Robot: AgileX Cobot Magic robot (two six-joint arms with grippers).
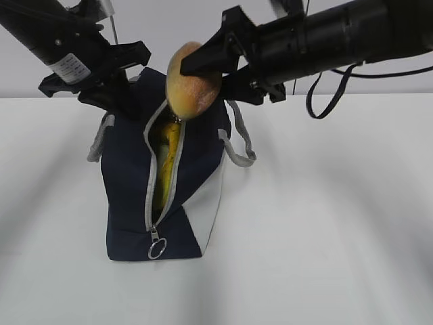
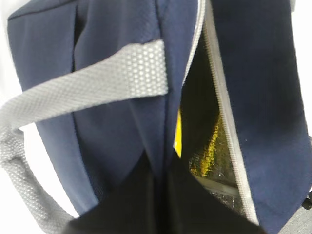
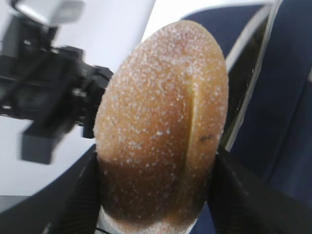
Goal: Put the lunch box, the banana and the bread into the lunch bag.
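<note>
Bread (image 1: 191,80), exterior view: held clamped between the two fingers of the right gripper (image 1: 203,71), directly above the open top of the lunch bag (image 1: 128,203), apart from the zipper edges.
Right gripper, exterior view: closed onto the bread with its jaws still wide apart, reached in from the right side; the roll hangs out past its fingertips toward the bag.
Lunch bag, exterior view: stood upright on the white table (image 1: 338,223), directly below the right gripper, its grey zipper (image 1: 150,183) parted along the top and front, the ring pull (image 1: 157,249) at the lower end.
Banana (image 1: 167,159), exterior view: seen as yellow inside the zipper gap, below the held bread.
Left gripper (image 1: 111,84), exterior view: placed at the left top edge of the bag; whether fabric is pinched cannot be told.
Lunch bag (image 2: 112,136), left wrist view: seen filling the frame just ahead of the left gripper, a grey webbing handle (image 2: 97,83) laid across it, the zipper opening to the right.
Banana (image 2: 178,136), left wrist view: glimpsed as a yellow strip inside the opening, beside a reflective lining.
Left gripper, left wrist view: only a dark blur is seen at the bottom edge, its jaws shut.
Bread (image 3: 163,126), right wrist view: gripped on both flanks by the dark fingers (image 3: 239,195), pale split facing the camera.
Lunch bag (image 3: 282,107), right wrist view: seen beyond the bread, to its right.
</note>
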